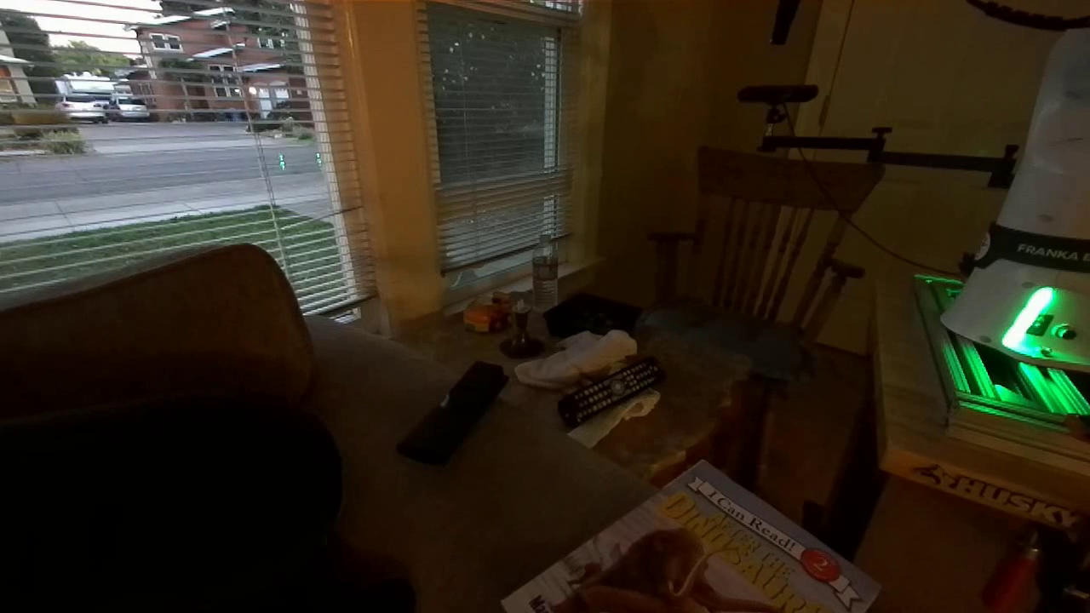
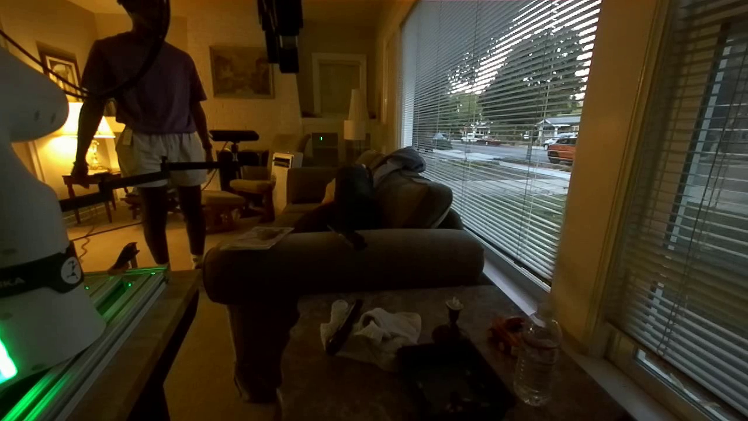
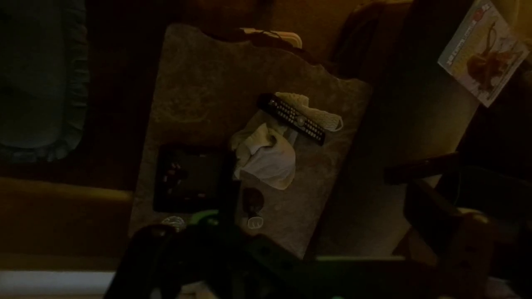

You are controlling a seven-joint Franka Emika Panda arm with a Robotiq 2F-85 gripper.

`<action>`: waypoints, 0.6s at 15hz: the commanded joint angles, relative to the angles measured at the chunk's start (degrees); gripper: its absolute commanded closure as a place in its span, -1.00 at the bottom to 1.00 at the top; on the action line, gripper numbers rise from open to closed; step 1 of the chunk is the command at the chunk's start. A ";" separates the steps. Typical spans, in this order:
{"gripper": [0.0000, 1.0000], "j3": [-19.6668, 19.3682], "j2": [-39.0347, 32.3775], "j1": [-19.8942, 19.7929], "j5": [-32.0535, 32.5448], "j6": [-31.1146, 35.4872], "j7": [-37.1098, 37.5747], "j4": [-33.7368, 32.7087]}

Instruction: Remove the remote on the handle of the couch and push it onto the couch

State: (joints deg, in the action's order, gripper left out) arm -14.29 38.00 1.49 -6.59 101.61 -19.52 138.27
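All pushing seems outstanding: beyond the desk's (image 3: 187, 89) edge, the remote (image 1: 453, 413) is borne by the couch's (image 1: 170, 345) armrest (image 1: 528, 481); the gripper (image 3: 324, 195) is spread.

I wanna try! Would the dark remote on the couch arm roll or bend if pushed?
The remote looks flat, so it'd probably slide, not roll. Its straight shape suggests it's stiff. The couch arm looks like cloth, so it might grip slightly.

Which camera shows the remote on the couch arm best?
Best in an exterior view: the remote lies whole and unobstructed on the couch arm. In an exterior view with the standing person, it looks small and foreshortened; the wrist view shows it from above, but only as a dim bar.
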 commanded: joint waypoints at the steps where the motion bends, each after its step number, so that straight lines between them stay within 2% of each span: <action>1: -1.00 1.35 -3.64 1.94 -8.75 5.33 0.33 3.51; 6: -1.00 6.22 -12.01 8.03 -23.72 20.29 -0.98 8.18; 9: -1.00 11.07 -18.31 11.97 -28.35 27.70 -0.89 9.13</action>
State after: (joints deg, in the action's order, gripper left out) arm -6.89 25.33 10.65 -29.96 123.53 -19.60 147.00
